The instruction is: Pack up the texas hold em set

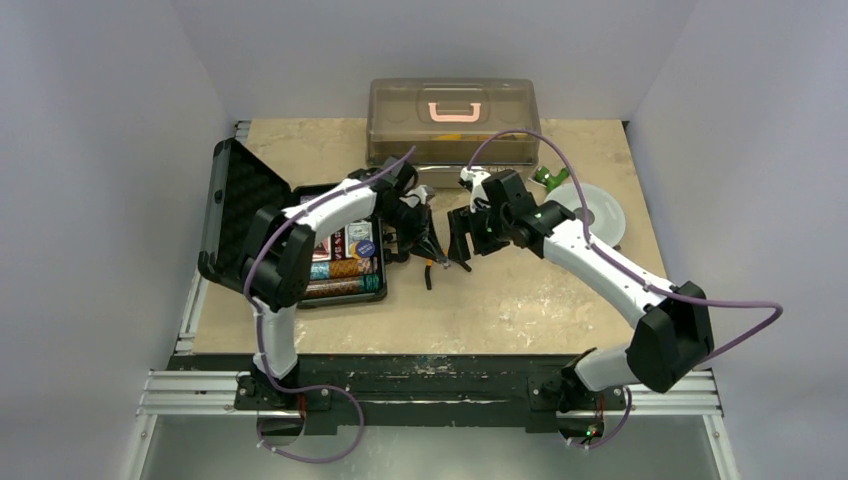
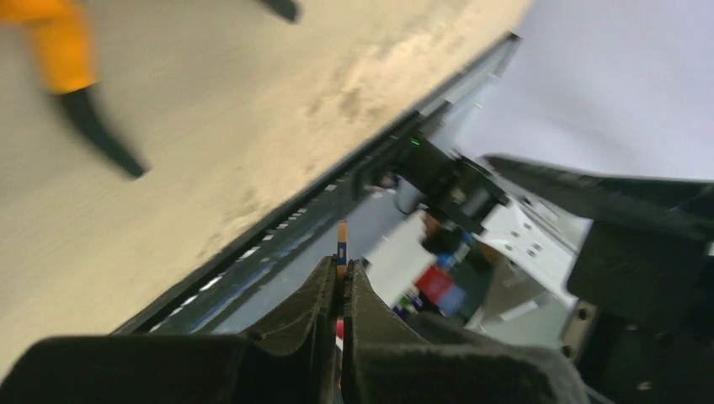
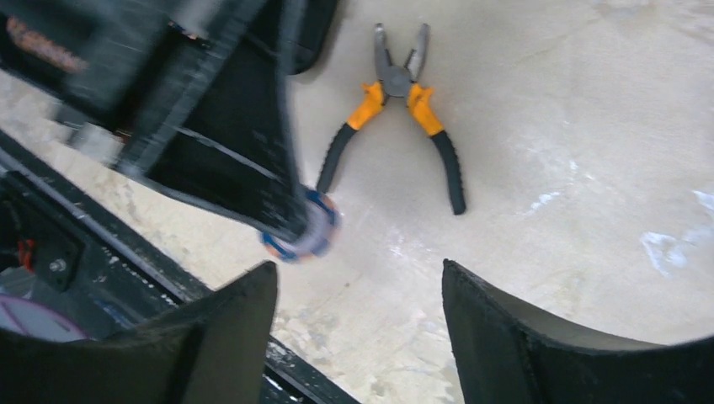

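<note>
The black briefcase (image 1: 345, 265) of the texas hold em set lies open at the left, lid (image 1: 240, 195) raised, with rows of chips in its tray. My left gripper (image 2: 343, 263) is shut on a round chip (image 2: 342, 240), seen edge-on with blue and orange marks. The right wrist view shows that same chip (image 3: 313, 234) at the tip of the left arm's black fingers (image 3: 227, 143), above the table. My right gripper (image 3: 358, 273) stands open just beside it, nothing between its fingers. From above, the left gripper (image 1: 425, 235) and right gripper (image 1: 462, 237) meet mid-table.
Orange-handled pliers (image 3: 404, 84) lie on the table under the grippers (image 1: 435, 263). A translucent brown box with a pink handle (image 1: 453, 120) stands at the back. A white plate (image 1: 592, 210) and a green item (image 1: 548, 178) sit at the back right.
</note>
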Robot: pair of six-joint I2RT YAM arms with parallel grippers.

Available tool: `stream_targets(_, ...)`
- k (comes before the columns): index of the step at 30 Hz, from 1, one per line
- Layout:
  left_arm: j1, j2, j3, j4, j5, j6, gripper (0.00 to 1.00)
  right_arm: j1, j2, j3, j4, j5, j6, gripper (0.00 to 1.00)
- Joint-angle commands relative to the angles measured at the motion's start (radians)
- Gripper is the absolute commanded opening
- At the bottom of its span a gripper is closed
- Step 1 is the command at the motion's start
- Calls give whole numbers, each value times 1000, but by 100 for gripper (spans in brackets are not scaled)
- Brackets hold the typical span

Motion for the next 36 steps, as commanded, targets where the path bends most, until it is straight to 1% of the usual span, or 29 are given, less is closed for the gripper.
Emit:
stream_targets(1,49,-177,50,-275,-437,175,0,1,-93,-20,-19,151,9,70)
stream_targets(2,59,-202,47,-327,-533,199,0,1,-106,-36,-22,168,13,71)
stream_targets(4,76,-251,27,-365,-688,224,0,2,-123,-70,-26,173,25,71)
stream_targets(6,98,-292,-5,-375,-779,243,0,2,-136,-97,-37,189,34,71)
stream_targets(8,121,-311,-29,-377,-819,262,0,1,-148,-120,-45,194,48,71)
stream_targets(14,156,-251,-9,-380,-798,290,0,2,-170,-152,-46,185,99,72)
stream_targets(23,159,-148,73,-399,-816,254,0,2,-175,-150,-58,203,110,72)
stream_targets(36,159,-100,53,-386,-790,256,0,2,-174,-155,-55,201,118,72)
